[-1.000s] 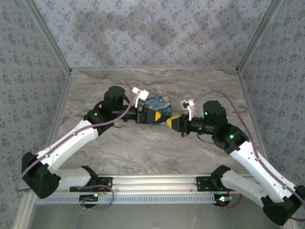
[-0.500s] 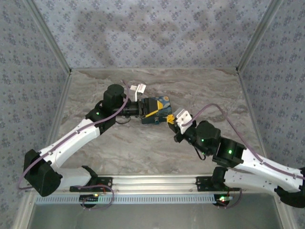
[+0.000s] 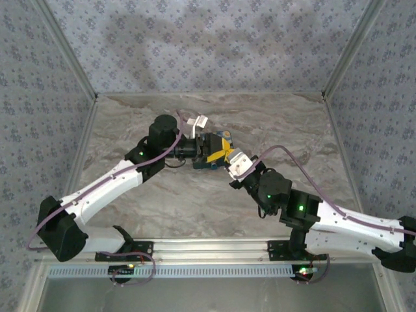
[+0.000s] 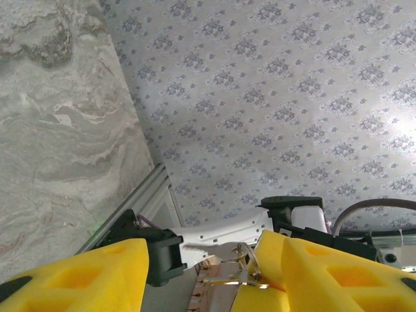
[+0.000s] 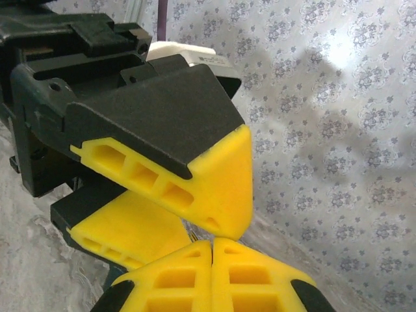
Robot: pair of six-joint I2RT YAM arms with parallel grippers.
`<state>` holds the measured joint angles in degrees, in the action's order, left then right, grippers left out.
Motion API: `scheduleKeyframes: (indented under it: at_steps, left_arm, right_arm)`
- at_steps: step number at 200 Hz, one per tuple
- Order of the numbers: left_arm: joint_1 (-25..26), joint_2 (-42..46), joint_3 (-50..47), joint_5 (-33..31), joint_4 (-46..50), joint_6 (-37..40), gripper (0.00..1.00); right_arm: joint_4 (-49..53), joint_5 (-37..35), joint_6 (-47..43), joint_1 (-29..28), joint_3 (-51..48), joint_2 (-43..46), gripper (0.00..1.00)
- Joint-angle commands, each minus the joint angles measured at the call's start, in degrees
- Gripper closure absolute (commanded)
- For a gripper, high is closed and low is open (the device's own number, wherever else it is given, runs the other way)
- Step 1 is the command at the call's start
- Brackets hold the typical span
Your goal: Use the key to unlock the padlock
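**Both grippers nose to nose at table centre**

My left arm reaches diagonally from its near-left base to mid-table. Its wrist is rolled onto its side, so the table (image 3: 273,117) stands vertical in that wrist view. The left gripper (image 3: 211,153) is held well above the painted box (image 3: 220,140), its yellow fingers (image 4: 78,276) well apart.

In the gap I see a small silvery loop (image 4: 239,259) on a coppery piece. I cannot tell whether it is the padlock's shackle or a key ring.

My right arm lies low across the near right, wrist angled up-left. The right gripper (image 3: 229,160) points into the left jaws, pads (image 5: 182,276) pressed together. I cannot tell if anything is pinched.
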<state>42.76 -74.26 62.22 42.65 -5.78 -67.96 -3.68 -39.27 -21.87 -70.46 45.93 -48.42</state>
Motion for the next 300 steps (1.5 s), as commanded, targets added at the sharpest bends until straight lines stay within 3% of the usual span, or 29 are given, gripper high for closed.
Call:
scheduleKeyframes:
  at_steps: [1, 83, 122, 134, 152, 170, 182, 206, 248, 277, 300]
  left_arm:
    - [0.4, 1.1, 2.2, 1.8, -2.8, -1.1, 0.50]
    - [0.4, 1.1, 1.9, 2.1, -3.3, -1.2, 0.84]
    - [0.1, 1.1, 1.7, 2.1, -2.9, -0.9, 0.93]
    - [-0.1, 1.2, 1.6, 2.1, -2.6, -0.6, 1.00]
    - [-0.3, 1.5, 1.5, 1.7, -1.9, 0.3, 1.00]
    - [-0.5, 2.0, 2.3, 0.3, 1.4, 3.2, 1.00]
    - [-0.6, 2.4, 3.7, -1.5, 6.4, 7.3, 1.00]
    - [-0.8, 2.6, 6.0, -5.7, 14.5, 14.7, 1.00]
    - [-0.3, 2.5, 7.2, -12.6, 20.5, 23.0, 1.00]
    - [0.9, 2.5, 5.8, -16.0, 18.0, 23.8, 1.00]
    - [2.0, 2.6, 4.8, -16.4, 14.1, 22.7, 1.00]
  right_arm:
    - [-2.5, -3.0, -2.8, -0.8, -0.6, -0.5, 1.00]
    - [-3.9, -7.1, -8.3, -4.3, -1.3, -2.9, 1.00]
    - [-4.3, -7.5, -9.4, -4.6, -1.5, -3.3, 1.00]
    - [-4.0, -7.5, -9.2, -4.6, -1.5, -3.2, 1.00]
    - [-2.0, -7.6, -7.3, -4.6, -0.9, -3.0, 1.00]
    - [3.0, -6.8, -2.0, -3.7, 0.8, -2.3, 0.75]
    - [6.9, -5.3, 2.8, -2.6, 1.5, -0.7, 0.68]
    - [14.5, 1.8, 15.0, 1.6, 1.6, 3.8, 0.58]
    - [20.8, 25.2, 37.1, 14.4, 1.6, 7.8, 0.55]
    - [9.1, 45.6, 49.5, 23.6, -3.4, 7.7, 0.60]
    - [-7.4, 55.8, 60.9, 30.3, -9.0, 6.8, 0.60]
